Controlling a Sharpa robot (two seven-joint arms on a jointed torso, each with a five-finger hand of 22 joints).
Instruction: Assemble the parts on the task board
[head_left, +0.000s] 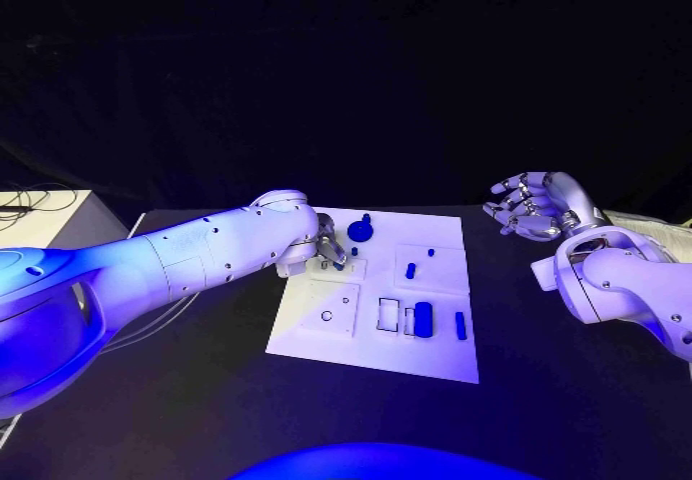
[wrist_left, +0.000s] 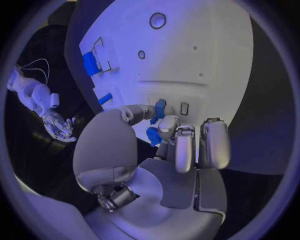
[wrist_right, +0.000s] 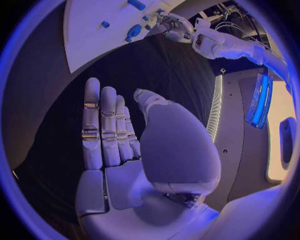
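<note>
The fingers (wrist_left: 164, 126) of the left hand (head_left: 326, 250) are curled down over the task board (head_left: 433, 355), closed round a small blue part (wrist_left: 160, 109) that they pinch just above the white plate, near its far left corner; a second blue piece (wrist_left: 152, 135) shows just beside it under the same fingers, and whether it is a separate part or the same one I cannot tell. The left arm (head_left: 173, 262) reaches in across the left edge of the board. On the board itself, a round blue part (head_left: 359, 231) sits by the far edge, just beyond the left hand; a small blue part (head_left: 411, 270) lies near the middle; an oblong blue part (head_left: 423, 318) stands next to a rectangular outline toward the near edge, with a slim blue part (head_left: 460, 325) just beside it near the right edge. The board lies in the middle of the black surface (head_left: 577, 400). The right hand (head_left: 534, 205) is well apart from the board, raised above the right side of the surface, its fingers (wrist_right: 100, 127) stretched out, side by side and holding nothing, the palm bare.
</note>
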